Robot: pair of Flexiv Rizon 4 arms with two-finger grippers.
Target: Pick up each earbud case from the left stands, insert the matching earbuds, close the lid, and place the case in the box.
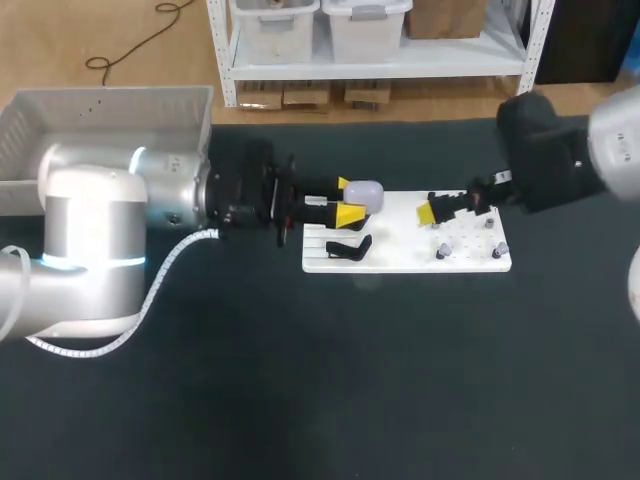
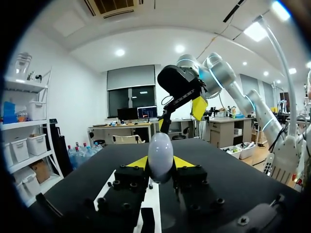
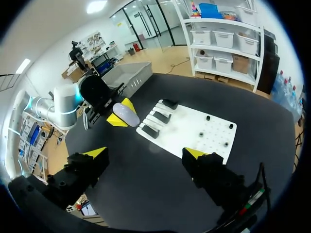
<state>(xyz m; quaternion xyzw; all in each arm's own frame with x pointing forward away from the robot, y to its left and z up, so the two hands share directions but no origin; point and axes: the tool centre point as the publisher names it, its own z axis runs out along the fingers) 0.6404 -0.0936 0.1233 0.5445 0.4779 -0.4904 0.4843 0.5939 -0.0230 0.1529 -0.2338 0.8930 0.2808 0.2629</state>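
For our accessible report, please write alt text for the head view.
The left gripper holds a white earbud case between its fingers over the left end of a white board. The right gripper hangs open over the board's right part.

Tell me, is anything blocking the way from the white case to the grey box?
Nothing visible does. The white case is held between the fingers of the left gripper, over the end of the white board. The grey box stands back behind that arm; only the arm's own wrist and forearm lie between them.
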